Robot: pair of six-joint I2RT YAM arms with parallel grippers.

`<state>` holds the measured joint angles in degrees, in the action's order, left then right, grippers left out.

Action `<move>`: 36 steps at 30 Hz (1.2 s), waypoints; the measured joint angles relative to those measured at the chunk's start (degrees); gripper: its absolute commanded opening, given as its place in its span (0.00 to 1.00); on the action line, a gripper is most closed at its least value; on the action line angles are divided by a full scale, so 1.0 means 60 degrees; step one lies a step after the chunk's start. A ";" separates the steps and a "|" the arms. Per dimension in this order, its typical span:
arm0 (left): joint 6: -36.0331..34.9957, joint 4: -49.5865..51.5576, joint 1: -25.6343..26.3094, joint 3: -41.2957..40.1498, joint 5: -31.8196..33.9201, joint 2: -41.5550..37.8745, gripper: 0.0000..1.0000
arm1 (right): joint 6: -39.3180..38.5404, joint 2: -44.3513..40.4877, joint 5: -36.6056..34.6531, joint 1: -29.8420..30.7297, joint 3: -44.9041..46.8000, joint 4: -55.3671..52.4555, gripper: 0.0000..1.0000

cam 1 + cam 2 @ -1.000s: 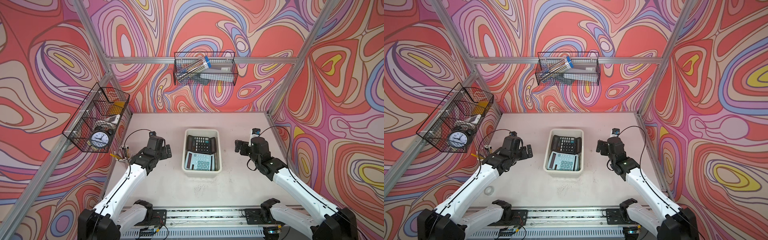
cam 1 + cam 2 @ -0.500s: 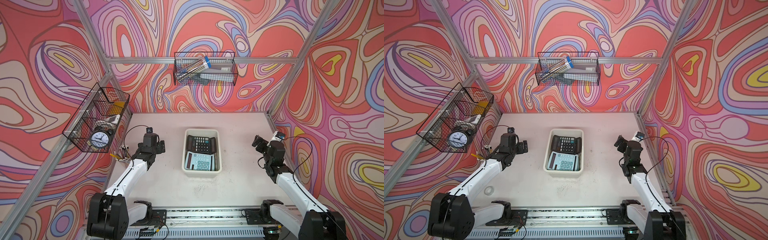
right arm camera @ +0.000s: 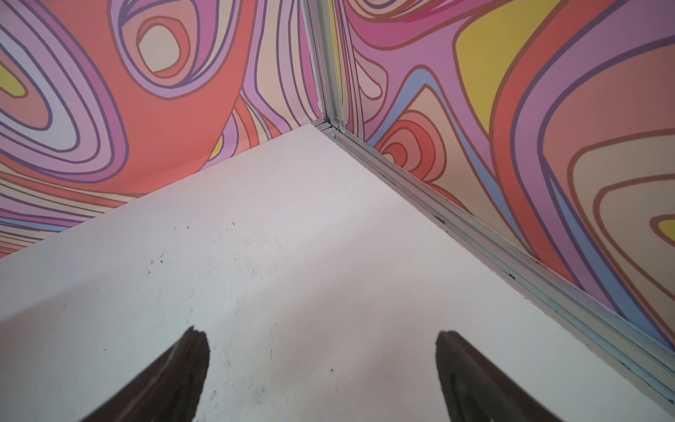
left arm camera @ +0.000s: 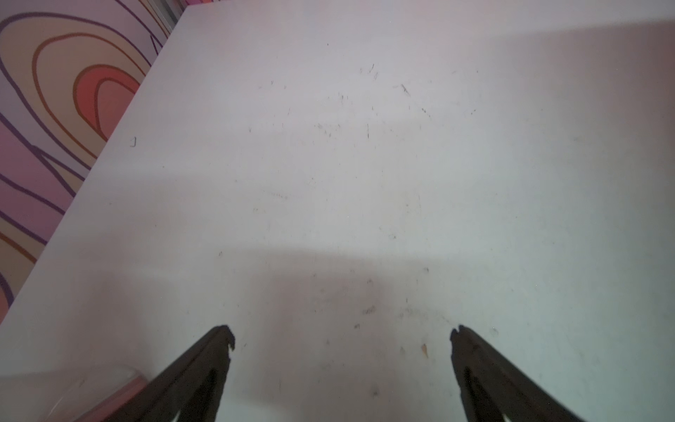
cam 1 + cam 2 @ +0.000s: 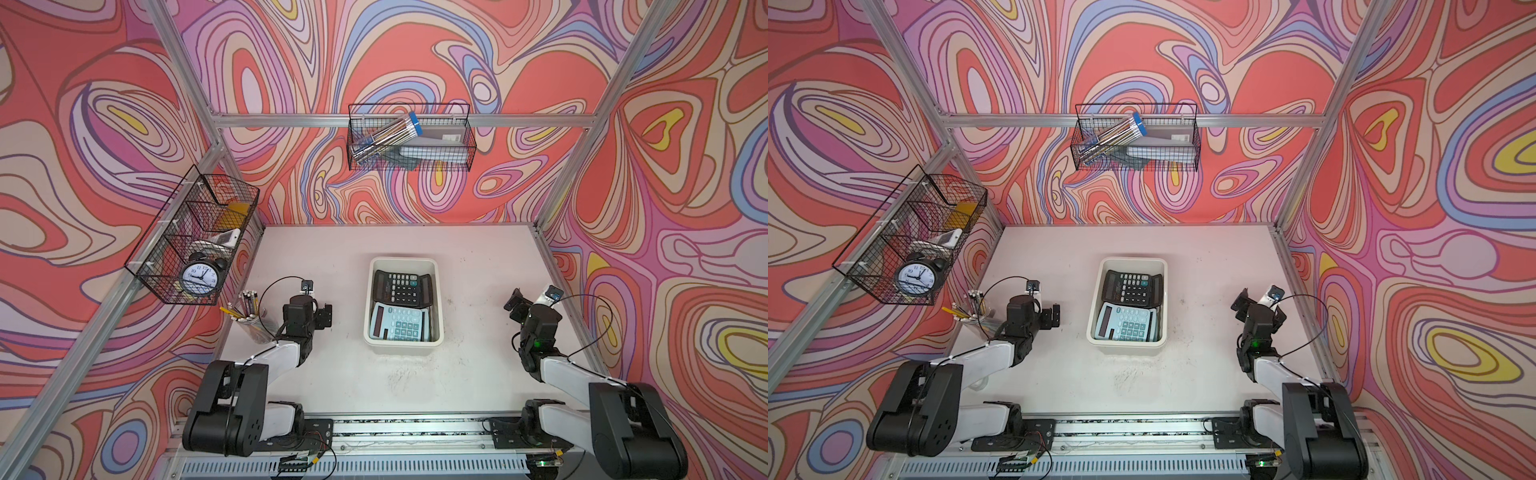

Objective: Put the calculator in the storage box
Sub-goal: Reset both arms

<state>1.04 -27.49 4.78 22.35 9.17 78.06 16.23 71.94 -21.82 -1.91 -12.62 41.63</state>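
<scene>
2 calculators (image 5: pixel 399 287) in box (image 5: pixel 402 349), lettering unreadable

Two calculators (image 5: pixel 400 286) inside storage box (image 5: pixel 403 349)

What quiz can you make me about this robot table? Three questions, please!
1. True or false: the cream-white rectangular plastic storage box holds a black flat plastic calculator and a pale-blue flat plastic calculator.
2. Which calculator lies nearer the back wall? A black, B pale-blue.
3. Fill in: the left gripper and right gripper are both ____.
Key: 1 true; 2 A; 3 open.
</scene>
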 measured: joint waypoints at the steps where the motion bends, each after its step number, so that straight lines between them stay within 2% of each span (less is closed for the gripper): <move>1: -0.0036 -0.0233 -0.0004 0.0087 -0.0007 0.0171 0.99 | -0.0069 0.0328 0.0000 0.0000 0.0000 0.0375 0.98; 9: -0.0149 -0.2102 -0.0321 0.0302 -0.0415 0.1151 0.99 | -0.0820 0.2954 0.0339 0.0018 -0.0339 0.3384 0.98; 12: -0.0193 -0.2980 -0.0412 0.0025 -0.0699 0.1486 0.99 | -0.1118 0.3235 0.0616 0.0117 -0.0364 0.3821 0.98; 16: -0.0208 -0.3228 -0.0430 -0.0066 -0.0845 0.1617 0.99 | -0.1555 0.3723 0.1362 0.0149 -0.0732 0.4364 0.98; 23: -0.0208 -0.3472 -0.0430 -0.0069 -0.0907 0.1625 0.99 | -0.2167 0.4156 0.2543 0.0226 -0.2302 0.2874 0.98; 36: -0.0208 -0.3566 -0.0430 -0.0069 -0.0933 0.1625 0.99 | -0.2382 0.4160 0.3053 0.0226 -0.2375 0.2197 0.98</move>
<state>-0.21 -48.88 2.20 21.93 3.57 87.81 1.93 96.90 -3.51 -0.56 -26.87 54.81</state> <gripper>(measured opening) 0.988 0.983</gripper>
